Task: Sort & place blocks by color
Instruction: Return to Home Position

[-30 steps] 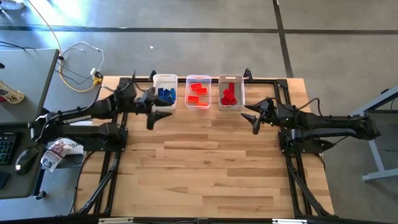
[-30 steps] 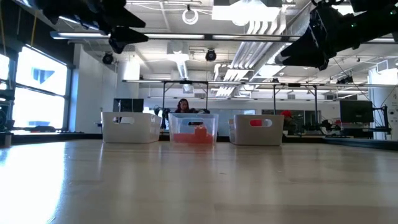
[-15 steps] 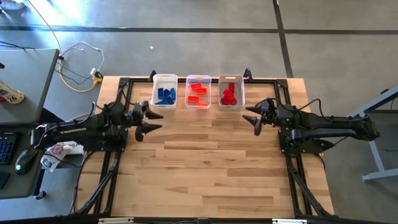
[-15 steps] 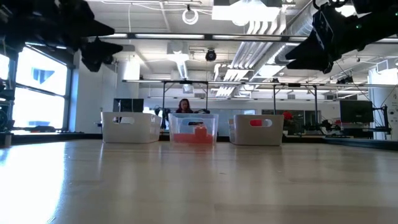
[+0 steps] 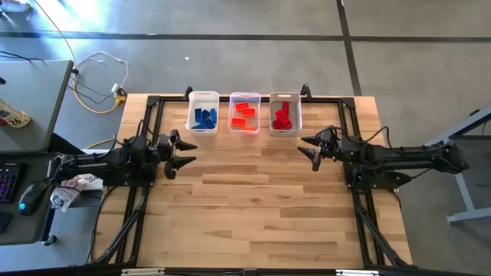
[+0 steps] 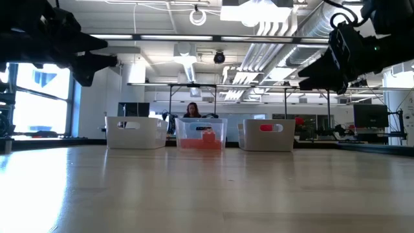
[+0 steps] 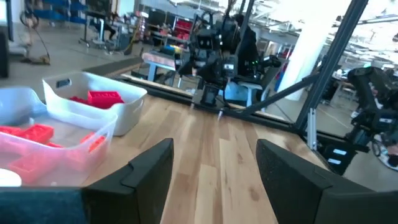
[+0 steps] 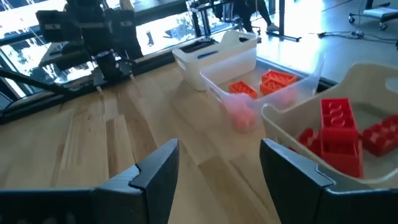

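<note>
Blue blocks [image 5: 204, 116] lie in the left bin [image 5: 203, 99], orange blocks [image 5: 244, 114] in the middle clear bin [image 5: 244, 98], red blocks [image 5: 283, 116] in the right bin [image 5: 285, 97], all along the table's far edge. My left gripper [image 5: 184, 150] hovers open over the table's left side, short of the blue bin. My right gripper [image 5: 311, 147] hovers open at the table's right side, just near of the red bin. The right wrist view shows red blocks [image 8: 339, 134] and orange blocks [image 8: 261, 83] in their bins; the left wrist view shows orange blocks [image 7: 31, 140] and a red block [image 7: 104, 98].
The wooden table top [image 5: 253, 199] stretches bare toward the near edge. A dark frame [image 5: 146, 115] rims the table. A person [image 6: 191, 110] sits in the room behind the bins. A desk with a keyboard and mouse [image 5: 23, 195] stands off the table's left.
My left gripper has drawn back from above the blue bin toward the table's left and near side and dropped lower, staying open. My right gripper has sunk slightly. The blocks and bins have not moved.
</note>
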### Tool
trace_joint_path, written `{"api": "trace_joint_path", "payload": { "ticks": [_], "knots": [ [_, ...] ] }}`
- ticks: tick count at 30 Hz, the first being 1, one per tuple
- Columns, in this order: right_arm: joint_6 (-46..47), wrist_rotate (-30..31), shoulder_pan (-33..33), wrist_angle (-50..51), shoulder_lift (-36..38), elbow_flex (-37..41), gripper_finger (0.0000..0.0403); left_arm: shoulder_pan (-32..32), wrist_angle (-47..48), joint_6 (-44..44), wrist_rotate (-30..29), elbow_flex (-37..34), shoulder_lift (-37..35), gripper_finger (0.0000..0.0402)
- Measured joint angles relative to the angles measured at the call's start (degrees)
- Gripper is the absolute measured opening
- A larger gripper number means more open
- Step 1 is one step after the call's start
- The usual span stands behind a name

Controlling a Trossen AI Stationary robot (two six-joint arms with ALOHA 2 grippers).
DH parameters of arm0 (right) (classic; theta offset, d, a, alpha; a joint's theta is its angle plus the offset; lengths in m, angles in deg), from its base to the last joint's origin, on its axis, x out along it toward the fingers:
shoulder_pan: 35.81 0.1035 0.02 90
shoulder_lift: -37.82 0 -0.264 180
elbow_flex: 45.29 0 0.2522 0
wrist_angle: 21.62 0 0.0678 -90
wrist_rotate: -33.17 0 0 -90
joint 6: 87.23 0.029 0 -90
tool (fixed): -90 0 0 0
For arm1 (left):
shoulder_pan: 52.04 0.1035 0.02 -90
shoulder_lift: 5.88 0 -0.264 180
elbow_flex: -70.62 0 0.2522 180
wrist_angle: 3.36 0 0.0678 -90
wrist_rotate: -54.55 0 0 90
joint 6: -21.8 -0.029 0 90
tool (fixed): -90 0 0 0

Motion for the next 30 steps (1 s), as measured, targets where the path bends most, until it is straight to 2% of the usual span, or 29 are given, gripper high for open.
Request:
{"api": "trace_joint_path", "payload": {
  "ticks": [8,12,16,25,30],
  "knots": [
    [-0.25,-1.75,1.57,-3.53,3.45,4.5,0.0211,-5.2,1.9,-5.8,-9.18,-0.23,-4.91,0.0218],
    [-2.03,1.22,2.68,-0.47,8.83,4.94,0.0211,-7.48,6.38,-6.99,-12.79,-0.23,-6.59,0.0219],
    [-2.56,3.41,2.71,4.78,15.76,4.94,0.0211,-9.2,8.08,-7.43,-13.51,-0.15,-7.03,0.0218],
    [-4.26,0.61,2.75,14.36,30.15,4.94,0.0211,-10.05,7.98,-11.91,-15.12,-0.1,-7.4,0.0216],
    [-4.33,0.05,2.75,16.54,30.85,4.94,0.0211,-10.07,7.97,-14.05,-14.94,-0.09,-7.31,0.0216]
  ]
}}
